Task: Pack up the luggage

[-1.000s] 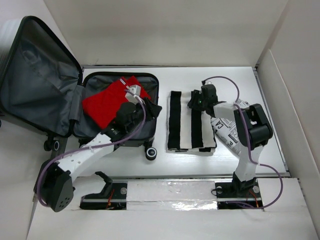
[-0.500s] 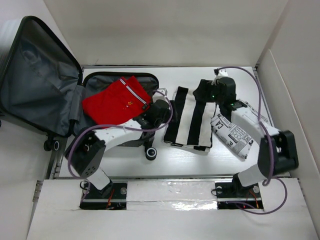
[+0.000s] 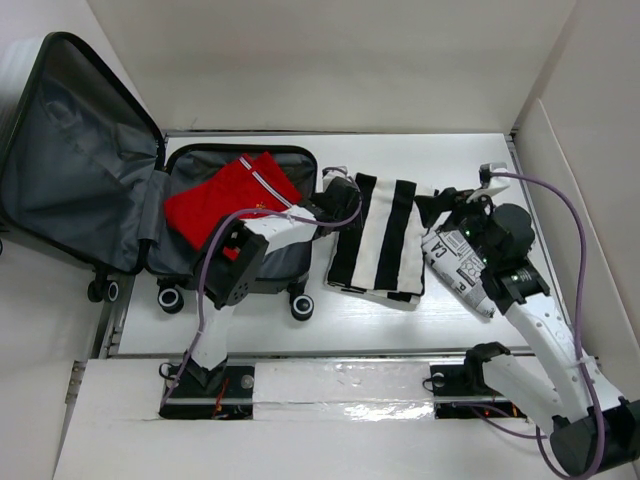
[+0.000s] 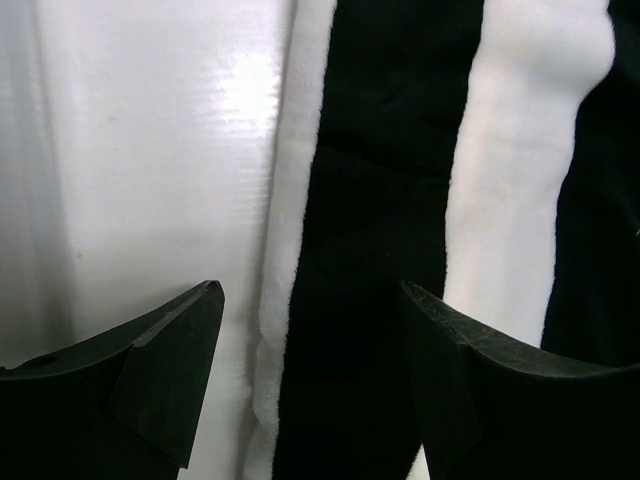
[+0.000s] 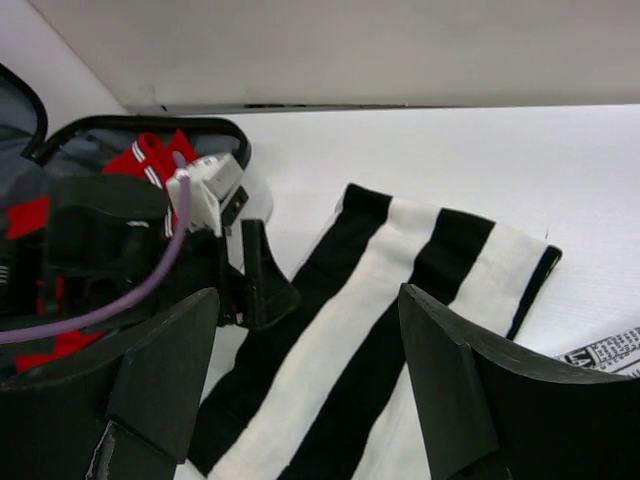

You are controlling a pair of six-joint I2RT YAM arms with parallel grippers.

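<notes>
I'm looking into a robot test cell, a lab rig rather than anyone's room. The table (image 3: 470, 160) is plain white and boxed in by bare white boards (image 3: 330, 60) at the back and on both flanks. My left arm (image 3: 235, 265) and right arm (image 3: 545, 325) are bolted at the near edge, either side of a shiny taped strip (image 3: 340, 385), with purple cables (image 5: 100, 315) looping loose off them. The luggage (image 3: 80, 150) and a striped cloth (image 3: 385, 235) lie out like staged props under flat, even light.
</notes>
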